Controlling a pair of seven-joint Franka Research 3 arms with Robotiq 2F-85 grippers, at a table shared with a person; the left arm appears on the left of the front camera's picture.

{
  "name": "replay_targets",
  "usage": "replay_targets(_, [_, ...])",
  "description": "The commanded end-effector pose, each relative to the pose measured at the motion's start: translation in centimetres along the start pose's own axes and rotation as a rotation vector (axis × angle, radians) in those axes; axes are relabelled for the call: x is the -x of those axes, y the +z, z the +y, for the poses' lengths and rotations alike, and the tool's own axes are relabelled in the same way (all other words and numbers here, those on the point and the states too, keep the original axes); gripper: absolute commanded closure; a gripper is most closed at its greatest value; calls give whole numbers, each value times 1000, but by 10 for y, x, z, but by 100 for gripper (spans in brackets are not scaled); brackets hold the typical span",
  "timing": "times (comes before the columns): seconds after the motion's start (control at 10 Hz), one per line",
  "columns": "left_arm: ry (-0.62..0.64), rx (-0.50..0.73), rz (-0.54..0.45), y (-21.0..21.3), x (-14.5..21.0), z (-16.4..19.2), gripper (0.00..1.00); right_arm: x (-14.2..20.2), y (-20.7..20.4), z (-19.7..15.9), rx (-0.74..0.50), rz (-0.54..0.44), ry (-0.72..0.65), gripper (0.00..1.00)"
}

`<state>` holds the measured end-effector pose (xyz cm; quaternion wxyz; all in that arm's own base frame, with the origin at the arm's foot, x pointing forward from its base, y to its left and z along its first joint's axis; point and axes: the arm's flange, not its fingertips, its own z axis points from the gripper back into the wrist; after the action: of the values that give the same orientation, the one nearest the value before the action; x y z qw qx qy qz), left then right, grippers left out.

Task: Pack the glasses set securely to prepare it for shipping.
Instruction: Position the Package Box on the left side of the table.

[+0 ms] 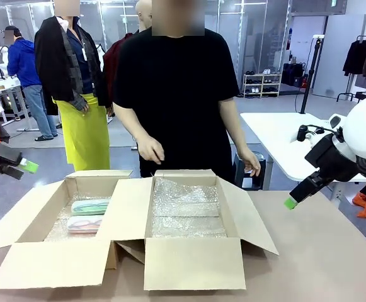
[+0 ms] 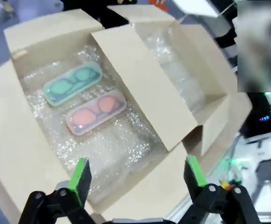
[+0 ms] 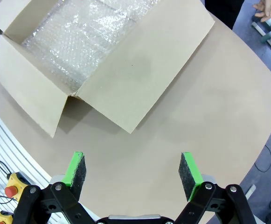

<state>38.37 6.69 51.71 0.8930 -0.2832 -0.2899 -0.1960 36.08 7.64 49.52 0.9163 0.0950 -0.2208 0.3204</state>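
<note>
Mint green case (image 2: 72,84): lies flat on bubble wrap in the left cardboard box (image 1: 41,220), just beside the pale pink case (image 2: 96,112).
Cases, front view: in clear sight inside the left box; outlines easy to make out.
Right cardboard box (image 1: 192,261): touching the left box, lined with bubble wrap (image 1: 186,207).
Left gripper (image 2: 137,179): above the left box, jaws spread, empty.
Right gripper (image 3: 133,170): over the bare counter (image 3: 210,107) beside the right box, jaws spread, empty.
Person's hands (image 1: 150,150): behind the boxes, apart from them.

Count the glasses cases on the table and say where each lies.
2. The green case and the pink case lie side by side on bubble wrap in the left box. More could hide under the wrap.
</note>
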Motion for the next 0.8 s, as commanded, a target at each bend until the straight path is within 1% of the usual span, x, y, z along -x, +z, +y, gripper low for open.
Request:
replay_targets(0.0, [-114, -132, 123, -15, 13, -39, 0, 0, 1, 1, 9, -2, 1, 0])
replay_targets(0.1, [-178, -172, 182, -24, 16, -54, 0, 0, 1, 1, 9, -2, 1, 0])
replay_targets(0.3, [-246, -213, 205, -33, 24, -73, 0, 0, 1, 1, 9, -2, 1, 0])
replay_targets(0.4, [-246, -209, 199, -34, 26, -72, 0, 0, 1, 1, 9, -2, 1, 0])
replay_targets(0.5, [-237, -172, 209, -33, 16, -70, 0, 0, 1, 1, 9, -2, 1, 0])
replay_targets(0.7, [-237, -172, 209, -33, 16, -70, 0, 0, 1, 1, 9, -2, 1, 0])
